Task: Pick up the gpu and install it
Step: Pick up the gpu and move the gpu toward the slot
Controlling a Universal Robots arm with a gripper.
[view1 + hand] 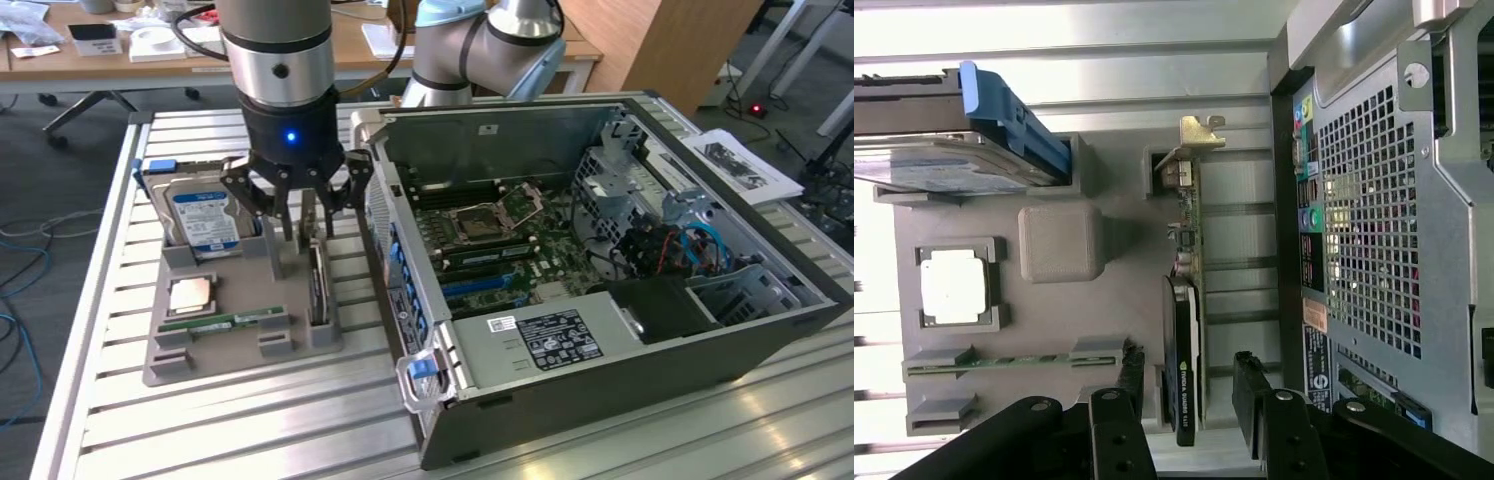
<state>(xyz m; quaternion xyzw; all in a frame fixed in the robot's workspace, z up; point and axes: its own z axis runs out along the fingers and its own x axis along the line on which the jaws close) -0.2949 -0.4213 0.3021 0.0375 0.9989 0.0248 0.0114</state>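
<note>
Closest in the exterior view is the open computer case [574,330], lying on its side on the desk [240,430]. Beside it, toward the exterior view's left, sits a grey parts tray [214,350]. The gpu [318,290] stands on edge in the tray's slot nearest the case. Its long axis runs alongside the case wall, from far to near. The hand [304,235] hangs straight above it, jaws spread wide and gripping nothing. A hard drive [203,215] and a RAM stick [220,323] sit farther off in the tray.

From the wrist view, the hand [1189,368] straddles the gpu [1182,330]. One of its black fingers [1249,390] stands on each side of the card's dark-faced stretch, with a gap showing on both sides. The silver bracket [1194,135] is at the card's other end. By my reckoning, the jaws close across the card's thin width, square to its length, and the hand is lined up for that.
</note>
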